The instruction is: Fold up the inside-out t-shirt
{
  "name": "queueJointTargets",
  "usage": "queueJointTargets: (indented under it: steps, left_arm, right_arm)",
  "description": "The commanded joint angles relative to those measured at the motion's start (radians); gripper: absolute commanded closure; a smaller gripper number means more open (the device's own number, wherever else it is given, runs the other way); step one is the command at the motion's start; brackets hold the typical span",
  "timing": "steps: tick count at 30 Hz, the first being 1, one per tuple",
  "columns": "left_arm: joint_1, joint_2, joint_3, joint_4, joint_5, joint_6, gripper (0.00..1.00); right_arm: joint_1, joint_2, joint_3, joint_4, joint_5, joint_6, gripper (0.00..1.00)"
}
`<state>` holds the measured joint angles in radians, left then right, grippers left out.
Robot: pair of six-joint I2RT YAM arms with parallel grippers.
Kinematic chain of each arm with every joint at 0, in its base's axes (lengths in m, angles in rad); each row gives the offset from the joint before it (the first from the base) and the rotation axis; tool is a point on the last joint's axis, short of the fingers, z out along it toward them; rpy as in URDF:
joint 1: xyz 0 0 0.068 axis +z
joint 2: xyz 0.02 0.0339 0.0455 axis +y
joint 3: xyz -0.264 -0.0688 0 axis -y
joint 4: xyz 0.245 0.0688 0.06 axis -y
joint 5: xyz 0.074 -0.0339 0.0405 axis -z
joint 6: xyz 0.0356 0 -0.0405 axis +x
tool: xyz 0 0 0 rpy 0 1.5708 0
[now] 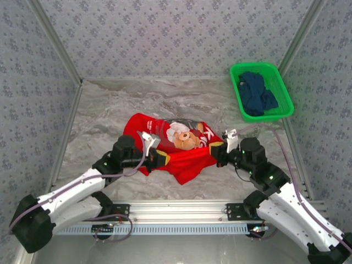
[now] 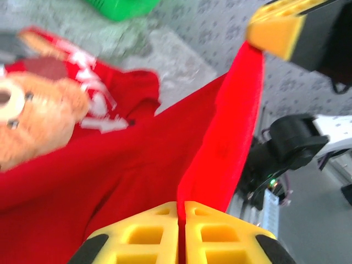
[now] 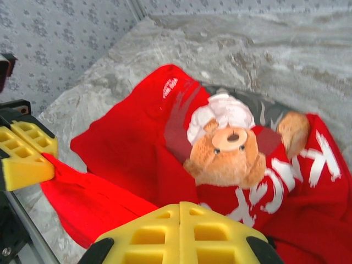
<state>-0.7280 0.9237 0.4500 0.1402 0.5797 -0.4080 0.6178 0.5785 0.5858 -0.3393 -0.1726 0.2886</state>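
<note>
The bright red t-shirt (image 1: 184,162) lies rumpled in the middle of the table, its teddy-bear print (image 1: 184,139) facing up. My left gripper (image 1: 159,159) is at the shirt's near left edge, shut on a fold of red cloth (image 2: 220,159) that runs between its yellow fingers (image 2: 143,236). My right gripper (image 1: 215,152) is at the near right edge, also shut. A taut band of the shirt stretches from the left gripper (image 2: 181,206) up to the right gripper's finger (image 2: 275,30). In the right wrist view the right gripper (image 3: 180,206) hangs over the bear print (image 3: 231,154) and the white lettering (image 3: 275,187).
A green basket (image 1: 261,67) stands at the back right with a dark navy garment (image 1: 257,93) in it. Patterned walls enclose the marble table (image 1: 110,110) on three sides. A metal rail (image 1: 176,212) runs along the near edge.
</note>
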Motion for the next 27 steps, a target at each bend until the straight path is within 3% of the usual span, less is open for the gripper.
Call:
queueJointTargets:
  steps: [1, 5, 14, 21, 27]
  left_arm:
    - [-0.011, 0.005, -0.043, 0.009, -0.023, -0.015, 0.92]
    - [-0.013, 0.004, -0.071, 0.053, -0.011, -0.033, 0.99]
    - [-0.071, 0.019, -0.071, 0.147, 0.065, -0.039, 0.96]
    - [-0.095, 0.048, -0.045, 0.15, 0.102, -0.06, 1.0]
    - [-0.094, 0.035, -0.023, 0.205, -0.031, -0.22, 1.0]
  right_arm:
    - [0.006, -0.01, -0.048, -0.017, 0.011, 0.059, 1.0]
    - [0.009, 0.015, -0.063, -0.04, 0.061, 0.084, 1.0]
    - [0.048, 0.051, -0.072, -0.079, 0.188, 0.114, 1.0]
    - [0.057, 0.108, -0.031, -0.183, 0.325, 0.132, 1.0]
    - [0.106, 0.099, -0.059, -0.136, 0.342, 0.083, 1.0]
